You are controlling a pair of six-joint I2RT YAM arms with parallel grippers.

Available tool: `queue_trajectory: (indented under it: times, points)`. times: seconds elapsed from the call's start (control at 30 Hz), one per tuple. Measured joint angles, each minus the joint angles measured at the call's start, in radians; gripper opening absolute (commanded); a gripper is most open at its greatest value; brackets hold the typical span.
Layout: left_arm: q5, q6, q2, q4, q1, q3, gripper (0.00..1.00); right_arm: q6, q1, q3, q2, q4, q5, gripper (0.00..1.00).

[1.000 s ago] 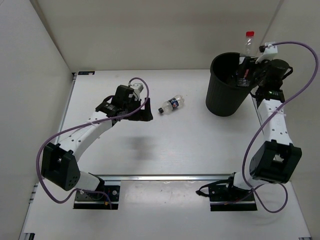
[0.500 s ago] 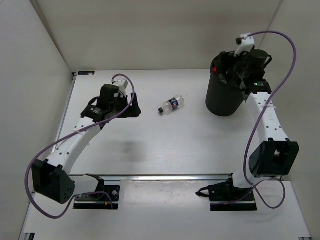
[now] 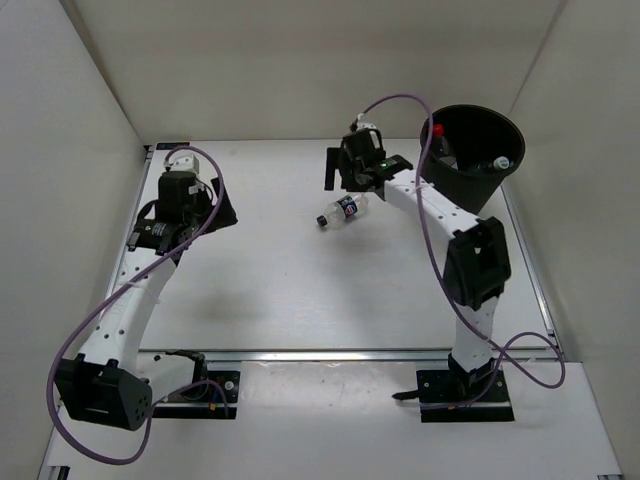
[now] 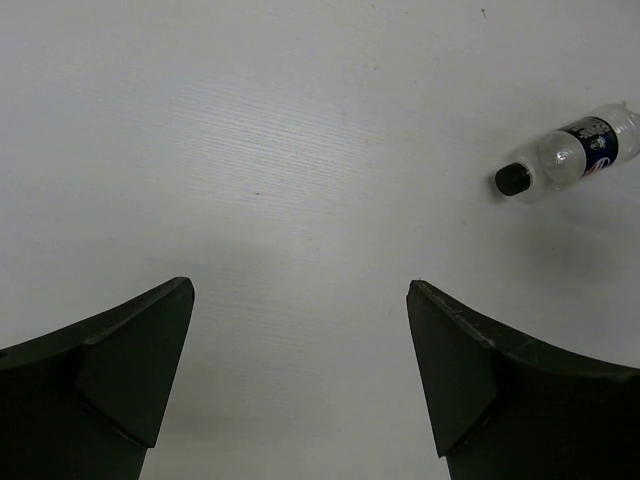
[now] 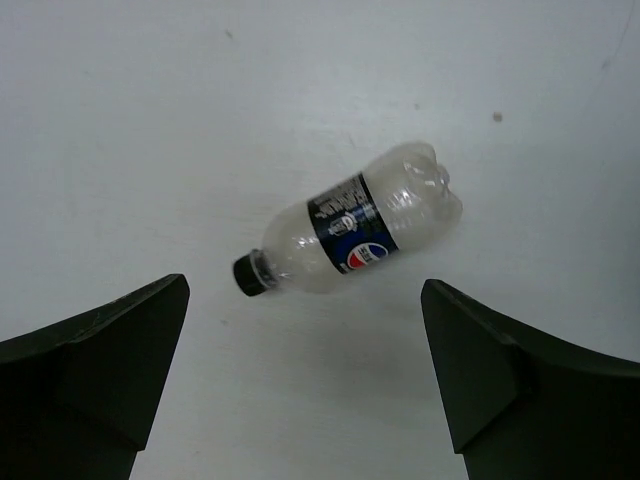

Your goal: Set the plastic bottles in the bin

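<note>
A clear plastic bottle (image 3: 342, 209) with a dark blue label and black cap lies on its side on the white table. In the right wrist view this bottle (image 5: 350, 235) sits just ahead of my right gripper (image 5: 305, 284), whose jaws stand wide apart and empty. From above, the right gripper (image 3: 362, 176) hovers just behind the bottle. The black bin (image 3: 470, 195) stands at the back right; a red-capped bottle (image 3: 438, 133) and a white-capped bottle (image 3: 499, 163) lie inside it. My left gripper (image 3: 210, 208) is open and empty at the far left, with the bottle (image 4: 570, 155) off to its right.
White enclosure walls rise close on the left, back and right, and the bin nearly touches the right one. The right arm's links (image 3: 470, 260) stretch along the right side of the table. A purple cable (image 3: 395, 100) arcs over the right wrist.
My right gripper opened over the bin, dropping the red-capped bottle in, then swung left to above the blue-label bottle. The left arm drew back to the left. The bin stayed where it was.
</note>
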Motion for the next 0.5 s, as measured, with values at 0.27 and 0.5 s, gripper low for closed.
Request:
queue_trajectory:
  times: [0.27,0.5]
  points:
    - [0.071,0.028,0.087,-0.042,0.061,0.088,0.99,0.149,0.006,0.1,0.253,-0.179,0.095,0.99]
    - [0.096,0.047,0.176,-0.04,0.118,0.178,0.98,0.22,0.01,0.015,0.248,-0.072,0.113,0.99]
